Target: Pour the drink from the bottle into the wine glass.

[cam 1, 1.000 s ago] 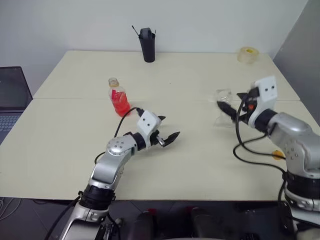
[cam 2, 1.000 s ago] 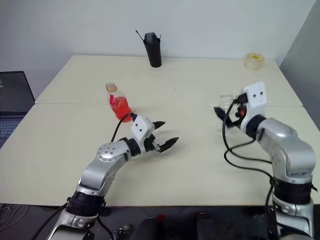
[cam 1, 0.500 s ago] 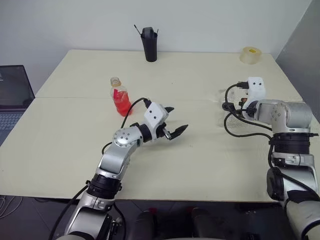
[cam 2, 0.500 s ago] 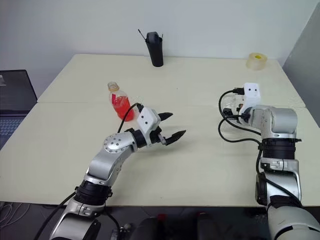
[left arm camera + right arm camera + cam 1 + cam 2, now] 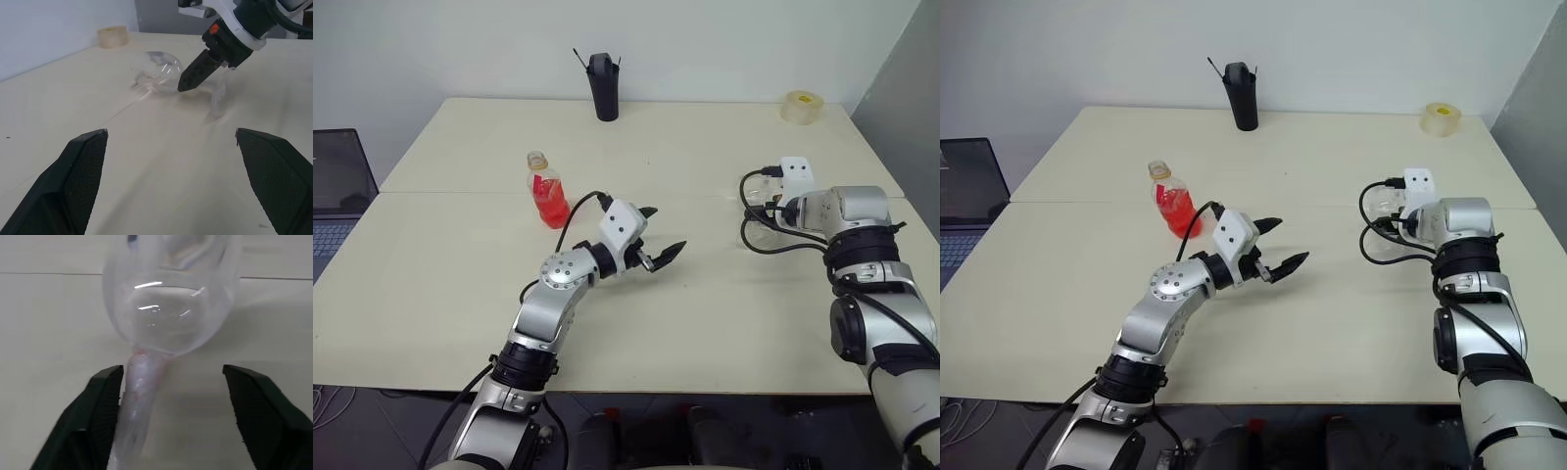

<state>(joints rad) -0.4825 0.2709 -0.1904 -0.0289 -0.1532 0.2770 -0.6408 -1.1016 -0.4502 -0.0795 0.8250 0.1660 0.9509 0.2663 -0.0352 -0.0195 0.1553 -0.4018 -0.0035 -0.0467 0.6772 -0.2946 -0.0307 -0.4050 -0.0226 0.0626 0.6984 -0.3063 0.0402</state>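
Note:
The bottle (image 5: pixel 546 191) stands upright on the table's left half, its lower body holding the red drink (image 5: pixel 549 208). The wine glass (image 5: pixel 759 211) is at the right, clear and hard to make out. In the right wrist view its bowl (image 5: pixel 168 308) sits above a leaning stem (image 5: pixel 139 396). My right gripper (image 5: pixel 172 369) is open around that stem, which lies close against one finger (image 5: pixel 105 421). The other finger (image 5: pixel 259 416) stands well apart. My left gripper (image 5: pixel 664 230) hovers open and empty over the table's middle, right of the bottle and pointing toward the glass (image 5: pixel 159 73).
A tall black holder (image 5: pixel 602 88) stands at the table's far edge. A roll of tape (image 5: pixel 798 106) lies at the far right corner. A laptop (image 5: pixel 337 186) sits beyond the left edge. Black cables (image 5: pixel 754 230) loop beside the right wrist.
My right arm has reached forward and down, tipping its gripper down to the wine glass's stem. The left arm has barely moved. The bottle stays put.

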